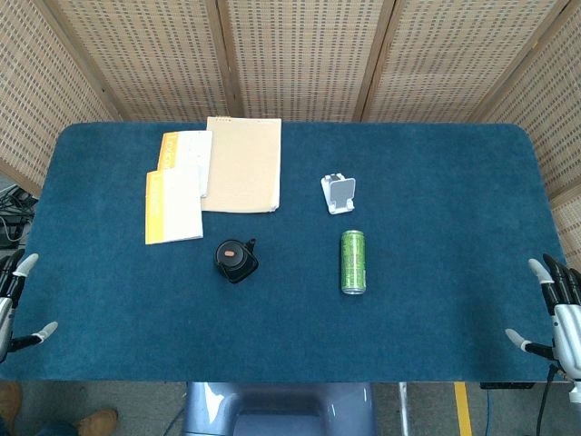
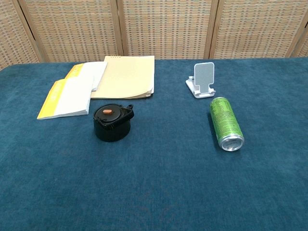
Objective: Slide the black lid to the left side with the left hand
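The black lid (image 1: 236, 259) (image 2: 112, 122), round with an orange button on top, sits on the blue table left of centre, just below the booklets. My left hand (image 1: 14, 304) shows only in the head view, at the table's left edge, fingers spread and holding nothing, far from the lid. Over at the right edge my right hand (image 1: 558, 313) is likewise spread and empty. Neither hand appears in the chest view.
A manila folder (image 1: 242, 163) (image 2: 127, 76) and two yellow-edged booklets (image 1: 174, 204) (image 2: 70, 96) lie behind and left of the lid. A green can (image 1: 353, 262) (image 2: 226, 123) lies on its side to the right, with a white phone stand (image 1: 339, 193) (image 2: 202, 79) behind it.
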### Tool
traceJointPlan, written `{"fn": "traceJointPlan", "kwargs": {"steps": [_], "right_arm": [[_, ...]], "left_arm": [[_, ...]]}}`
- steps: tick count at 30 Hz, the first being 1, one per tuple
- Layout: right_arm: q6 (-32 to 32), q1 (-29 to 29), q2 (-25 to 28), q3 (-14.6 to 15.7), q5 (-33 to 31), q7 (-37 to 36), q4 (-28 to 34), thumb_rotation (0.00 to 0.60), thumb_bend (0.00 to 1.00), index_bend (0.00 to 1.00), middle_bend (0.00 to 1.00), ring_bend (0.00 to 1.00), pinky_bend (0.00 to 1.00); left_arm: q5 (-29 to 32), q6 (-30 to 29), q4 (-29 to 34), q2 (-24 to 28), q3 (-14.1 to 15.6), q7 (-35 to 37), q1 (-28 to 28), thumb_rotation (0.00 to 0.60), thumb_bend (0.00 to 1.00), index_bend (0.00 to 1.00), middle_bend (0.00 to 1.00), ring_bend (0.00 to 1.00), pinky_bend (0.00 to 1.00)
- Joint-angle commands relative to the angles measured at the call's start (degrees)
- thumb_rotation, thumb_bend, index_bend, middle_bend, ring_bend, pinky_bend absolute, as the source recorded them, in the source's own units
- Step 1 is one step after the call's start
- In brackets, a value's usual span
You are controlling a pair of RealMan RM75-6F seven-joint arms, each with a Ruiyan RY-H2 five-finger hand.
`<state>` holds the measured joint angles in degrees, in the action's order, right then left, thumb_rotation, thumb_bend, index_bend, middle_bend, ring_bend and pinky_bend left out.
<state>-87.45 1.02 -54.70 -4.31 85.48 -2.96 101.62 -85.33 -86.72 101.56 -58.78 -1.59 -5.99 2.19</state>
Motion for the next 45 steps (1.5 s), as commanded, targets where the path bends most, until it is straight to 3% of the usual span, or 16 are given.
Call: {"fn": "traceJointPlan", "kwargs": {"steps": [1, 9, 10, 12, 14, 16, 17, 21, 26, 32, 37, 45], "right_arm": [[-0.2, -0.1, 0.1, 0.1, 0.1, -0.1, 0.1, 0.6, 0.0, 0.0, 0.0, 0.0, 0.0], [-0.7, -0.4, 0.4, 0.0, 0.2, -0.8, 0.2, 0.6, 0.0, 0.0, 0.0, 0.0, 0.0], [-0.7, -0.3, 0.4, -0.1, 0.2, -0.8, 0.2, 0.6, 0.0, 0.0, 0.0, 0.0, 0.0], [-0.4, -0.2, 0.4, -0.1, -0.1, -0.9, 0.1, 0.6, 0.0, 0.0, 0.0, 0.0, 0.0], [0.2, 0.0, 0.3, -0.3, -0.9, -0.7, -0.1, 0.6, 0.0, 0.0, 0.0, 0.0, 0.0], [0.7, 0.3, 0.1, -0.7, -1.8, -0.5, -0.2, 0.6, 0.0, 0.0, 0.0, 0.0, 0.0], [0.9, 0.4, 0.0, -0.8, -2.0, -0.4, -0.2, 0.6, 0.0, 0.0, 0.0, 0.0, 0.0], [1.7, 0.8, -0.3, -1.0, -3.2, 0.3, -0.6, 0.6, 0.0, 0.0, 0.0, 0.0, 0.0], [2.7, 1.1, -0.6, -1.2, -4.1, 0.8, -0.9, 0.6, 0.0, 0.0, 0.0, 0.0, 0.0], [3.4, 1.4, -0.7, -1.4, -4.9, 0.6, -1.2, 0.6, 0.0, 0.0, 0.0, 0.0, 0.0], [3.8, 1.5, -0.6, -1.5, -5.5, 0.0, -1.6, 0.6, 0.0, 0.0, 0.0, 0.0, 0.0], [4.4, 1.7, -0.3, -1.7, -5.9, -1.2, -1.9, 0.6, 0.0, 0.0, 0.0, 0.0, 0.0]], "left_arm": [[-0.1, 0.0, 0.0, 0.0, 0.1, 0.1, -0.1, 0.6, 0.0, 0.0, 0.0, 0.0, 0.0], [-0.6, 2.4, -0.2, -0.1, 0.4, 1.0, 1.3, 0.6, 0.02, 0.0, 0.0, 0.0, 0.0], [-0.7, 3.1, -0.1, -0.1, 0.3, 1.5, 1.7, 0.6, 0.08, 0.0, 0.0, 0.0, 0.0], [-1.4, 5.7, 0.0, 0.0, -0.1, 3.9, 3.7, 0.6, 0.33, 0.0, 0.0, 0.0, 0.0], [-2.4, 11.9, 0.8, -0.5, -2.2, 8.9, 9.2, 0.6, 0.74, 0.0, 0.0, 0.0, 0.0], [-1.8, 18.9, -0.3, -0.9, -4.6, 13.2, 15.0, 0.6, 0.96, 0.0, 0.0, 0.0, 0.0], [-1.9, 20.7, -0.5, -1.0, -5.2, 14.1, 16.7, 0.6, 1.0, 0.0, 0.0, 0.0, 0.0], [-1.3, 28.9, -2.1, -3.7, -8.3, 14.6, 24.9, 0.6, 1.0, 0.0, 0.0, 0.0, 0.0], [0.0, 34.4, -3.8, -7.4, -10.5, 13.9, 31.4, 0.6, 1.0, 0.0, 0.0, 0.0, 0.0], [7.1, 44.5, -4.9, -11.2, -11.8, 9.5, 39.4, 0.6, 1.0, 0.03, 0.0, 0.0, 0.0], [13.4, 49.3, -6.4, -14.6, -11.1, 3.1, 44.0, 0.6, 1.0, 0.09, 0.0, 0.01, 0.0], [21.5, 48.6, -7.1, -18.9, -7.8, -10.7, 48.4, 0.6, 1.0, 0.15, 0.03, 0.06, 0.0]]}}
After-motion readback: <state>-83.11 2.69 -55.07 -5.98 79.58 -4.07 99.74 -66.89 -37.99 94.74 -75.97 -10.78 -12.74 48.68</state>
